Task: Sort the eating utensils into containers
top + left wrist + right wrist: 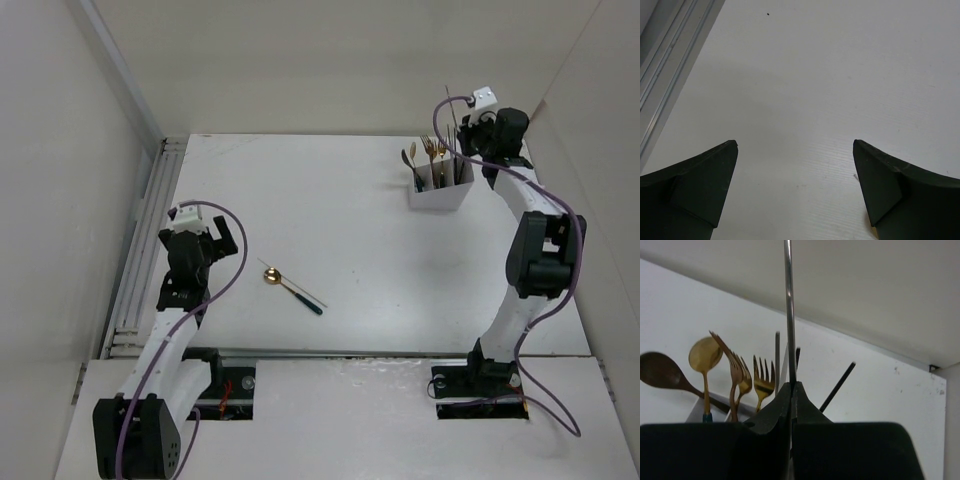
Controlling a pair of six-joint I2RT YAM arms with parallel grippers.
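A white bin (440,192) stands at the far right and holds gold forks (433,150), a spoon (408,157) and dark chopsticks. My right gripper (470,138) hangs over it, shut on a thin grey chopstick (788,315) that points straight up past the jaws (791,390). The right wrist view also shows forks (762,377), a gold spoon (705,357), a dark spoon (660,371) and a dark chopstick (837,387). A gold spoon with a dark handle (295,293) lies mid-table, with a thin stick (300,289) alongside it. My left gripper (203,238) is open and empty (795,185), left of that spoon.
A metal rail (140,250) runs along the table's left edge and shows in the left wrist view (670,70). White walls close in the back and sides. Purple cables trail along both arms.
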